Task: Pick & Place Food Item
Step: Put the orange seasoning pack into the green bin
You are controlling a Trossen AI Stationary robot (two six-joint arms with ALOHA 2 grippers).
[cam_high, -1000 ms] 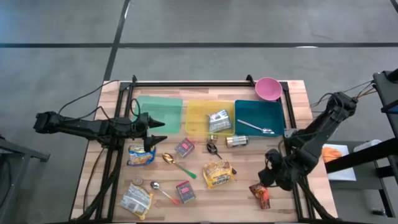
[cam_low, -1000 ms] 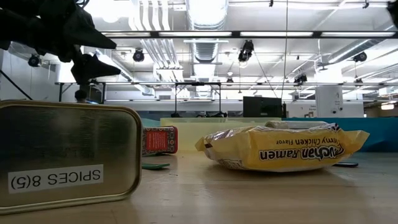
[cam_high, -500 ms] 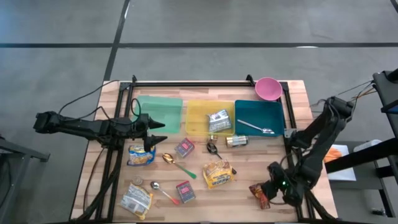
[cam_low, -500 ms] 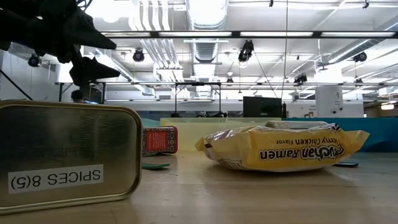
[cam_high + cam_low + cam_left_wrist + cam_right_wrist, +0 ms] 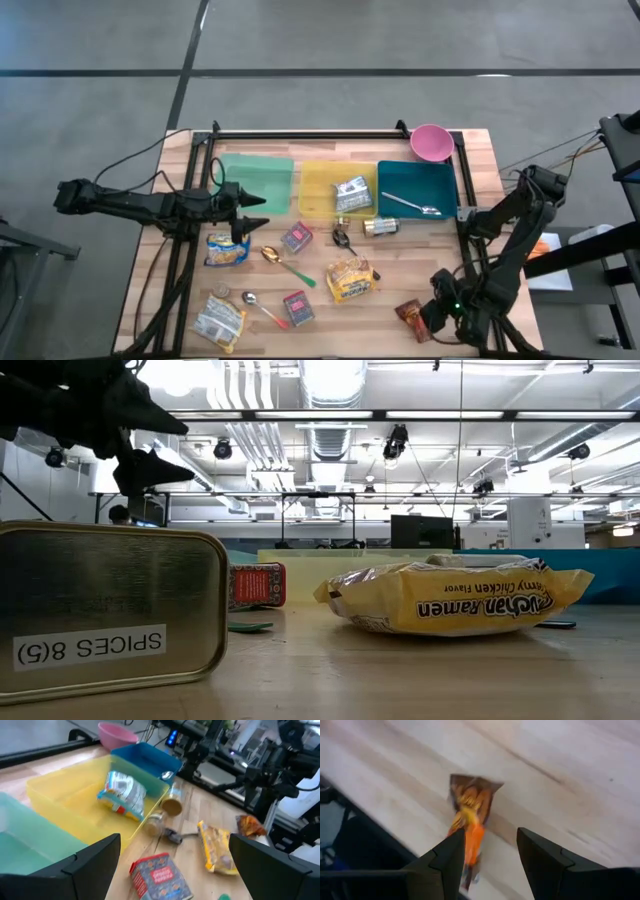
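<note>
The right gripper [image 5: 487,852], jaws apart, hangs over the orange snack packet [image 5: 411,317] at the surface's near right corner; descending and closing comes next, I reckon.

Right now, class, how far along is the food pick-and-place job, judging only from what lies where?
Done: one silver food packet lies in the yellow bin.

In hand: the right gripper, fingers partly open, is at the orange snack packet near the table's front right edge; a grip cannot be confirmed.

Left: the ramen pack and other packets still lie on the table. The left gripper waits open over the left side.
</note>
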